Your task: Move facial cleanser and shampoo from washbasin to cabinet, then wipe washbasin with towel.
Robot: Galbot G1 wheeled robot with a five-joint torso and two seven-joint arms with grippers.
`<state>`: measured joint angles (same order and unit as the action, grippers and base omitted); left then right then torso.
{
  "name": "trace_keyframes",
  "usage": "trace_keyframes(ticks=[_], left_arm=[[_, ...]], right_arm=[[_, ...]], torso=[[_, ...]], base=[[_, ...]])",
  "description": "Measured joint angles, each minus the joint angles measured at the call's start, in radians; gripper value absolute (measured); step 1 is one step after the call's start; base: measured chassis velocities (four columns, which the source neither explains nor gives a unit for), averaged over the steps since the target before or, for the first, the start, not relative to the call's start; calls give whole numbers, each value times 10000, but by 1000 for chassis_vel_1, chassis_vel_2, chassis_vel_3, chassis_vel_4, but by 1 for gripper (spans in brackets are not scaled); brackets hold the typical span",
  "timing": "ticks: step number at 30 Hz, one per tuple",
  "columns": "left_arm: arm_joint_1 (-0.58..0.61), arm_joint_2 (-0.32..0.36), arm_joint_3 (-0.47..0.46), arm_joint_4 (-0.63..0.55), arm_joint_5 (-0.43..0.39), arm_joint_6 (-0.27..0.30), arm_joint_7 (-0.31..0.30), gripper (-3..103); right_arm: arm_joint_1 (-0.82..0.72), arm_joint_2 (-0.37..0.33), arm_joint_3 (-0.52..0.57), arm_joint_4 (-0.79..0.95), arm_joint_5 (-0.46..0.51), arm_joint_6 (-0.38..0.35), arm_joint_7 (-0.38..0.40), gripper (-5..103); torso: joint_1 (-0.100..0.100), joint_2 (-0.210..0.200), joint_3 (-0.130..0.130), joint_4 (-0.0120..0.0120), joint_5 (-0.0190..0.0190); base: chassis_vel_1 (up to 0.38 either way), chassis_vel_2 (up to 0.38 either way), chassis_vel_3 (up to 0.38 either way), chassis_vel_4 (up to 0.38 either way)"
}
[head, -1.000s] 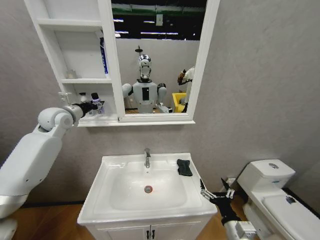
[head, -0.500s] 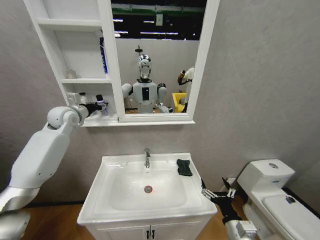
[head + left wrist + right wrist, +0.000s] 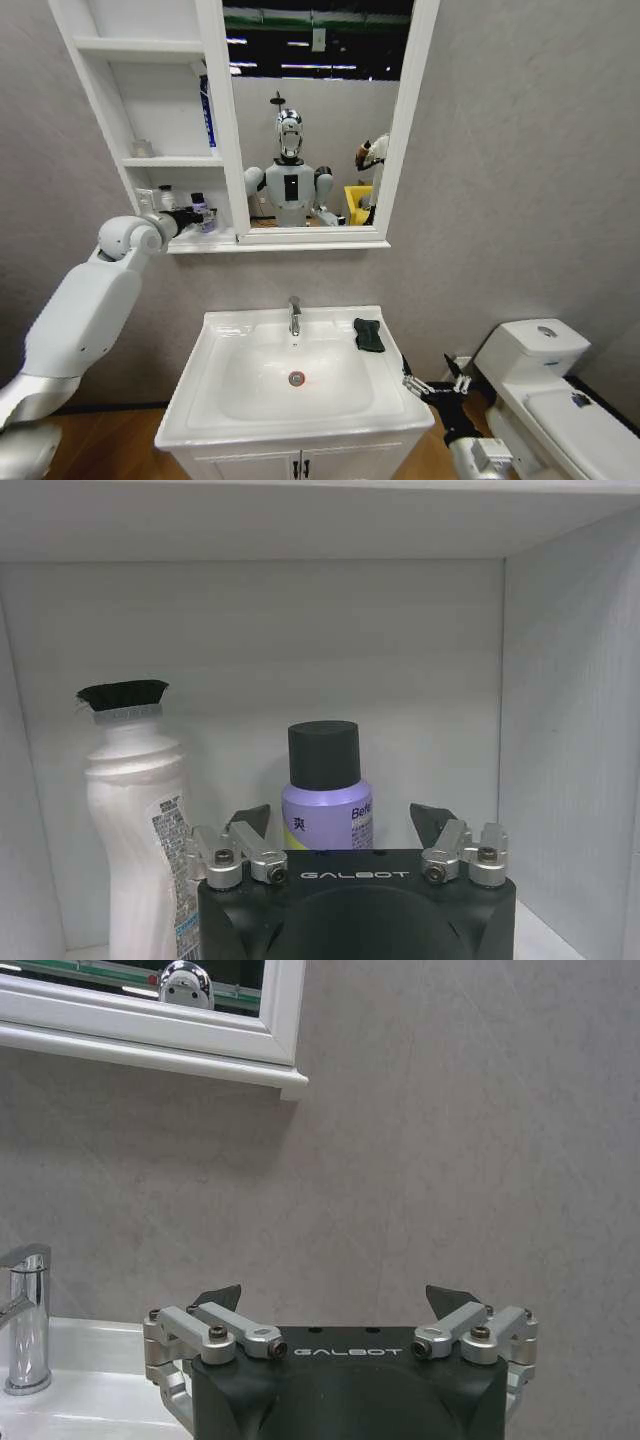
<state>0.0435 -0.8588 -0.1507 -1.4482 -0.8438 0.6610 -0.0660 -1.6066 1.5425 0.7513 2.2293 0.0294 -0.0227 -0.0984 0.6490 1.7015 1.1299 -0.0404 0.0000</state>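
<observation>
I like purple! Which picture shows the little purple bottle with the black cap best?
The left wrist view: the purple bottle stands upright, close and centred between the open left gripper jaws, beside a white bottle. In the head view it is tiny on the cabinet bottom shelf. The right wrist view faces the wall.

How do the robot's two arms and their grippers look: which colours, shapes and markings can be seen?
The left arm has smooth white rounded shells with a ball-like joint. The left gripper has a black body lettered GALBOT in white, silver metal linkages with screws, and dark pointed fingertips. The right gripper is built and lettered the same; its forearm is white.
</observation>
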Motion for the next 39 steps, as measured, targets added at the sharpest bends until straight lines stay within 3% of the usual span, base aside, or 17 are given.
trace_keyframes(ticks=[5, 18, 20, 22, 23, 25, 28, 30, 32, 33, 35, 36, 37, 39], left_arm=[[241, 76, -157, -196, -2, -76, -16, 97], [2289, 931, -1647, -2151, -348, -465, -264, 100], [2735, 1079, -1925, -2664, -371, -571, -507, 100], [4063, 1272, -2595, -4380, -734, -574, -1718, 100], [4063, 1272, -2595, -4380, -734, -574, -1718, 100], [5472, 1122, -3443, -5766, -868, -462, -2517, 100], [6371, 864, -4015, -6508, -765, -429, -2747, 100], [8651, -6, -5357, -7909, 125, -480, -2746, 100], [10716, -1183, -6321, -8636, 1837, -988, -2096, 100], [10716, -1183, -6321, -8636, 1837, -988, -2096, 100], [12706, -2523, -7058, -9057, 3428, -1933, -949, 100], [12706, -2523, -7058, -9057, 3428, -1933, -949, 100], [14054, -3797, -7447, -9315, 4556, -2813, -120, 100], [15382, -5280, -7774, -9565, 5464, -3752, 683, 100]], right_arm=[[0, -13, 14, 15, 9, -4, 4, 100], [-18, 92, -1, -64, 9, 54, 1, 100], [-29, 101, 0, -64, 11, 73, 1, 100], [-37, 169, -16, -53, 14, 122, 28, 100], [-37, 169, -16, -53, 14, 122, 28, 100], [-52, 210, -37, -18, 13, 149, 61, 100], [-72, 204, -35, 16, 13, 157, 77, 100], [-116, 134, 13, 86, 52, 172, 89, 100], [-149, 66, 43, 113, 93, 180, 90, 100], [-149, 66, 43, 113, 93, 180, 90, 100], [-168, 50, 25, 118, 119, 199, 93, 100], [-168, 50, 25, 118, 119, 199, 93, 100], [-165, 50, -56, 102, 147, 214, 91, 100], [-140, 44, -149, 46, 149, 214, 72, 100]], torso=[[0, 0, 0, -1, 1], [-1, 1, 0, 0, -2], [0, 2, -1, 1, -3], [-1, 2, -2, -1, 2], [-1, 2, -2, -1, 2], [-2, 2, -2, 1, 2], [-1, 2, -1, 0, -1], [-1, 2, -3, -5, 8], [-1, 2, -3, 1, -7], [-1, 2, -3, 1, -7], [-3, 3, -3, 4, 0], [-3, 3, -3, 4, 0], [-3, 2, -3, 6, -3], [-4, 3, -4, 6, 4]], base=[[0, 0, 0, 0], [0, 0, 0, 0], [0, 0, 0, 0], [0, 0, 0, 0], [0, 0, 0, 0], [0, 0, 0, 0], [0, 0, 0, 0], [0, 0, 0, 0], [0, 0, 0, 0], [0, 0, 0, 0], [0, 0, 0, 0], [0, 0, 0, 0], [0, 0, 0, 0], [0, 0, 0, 0]])
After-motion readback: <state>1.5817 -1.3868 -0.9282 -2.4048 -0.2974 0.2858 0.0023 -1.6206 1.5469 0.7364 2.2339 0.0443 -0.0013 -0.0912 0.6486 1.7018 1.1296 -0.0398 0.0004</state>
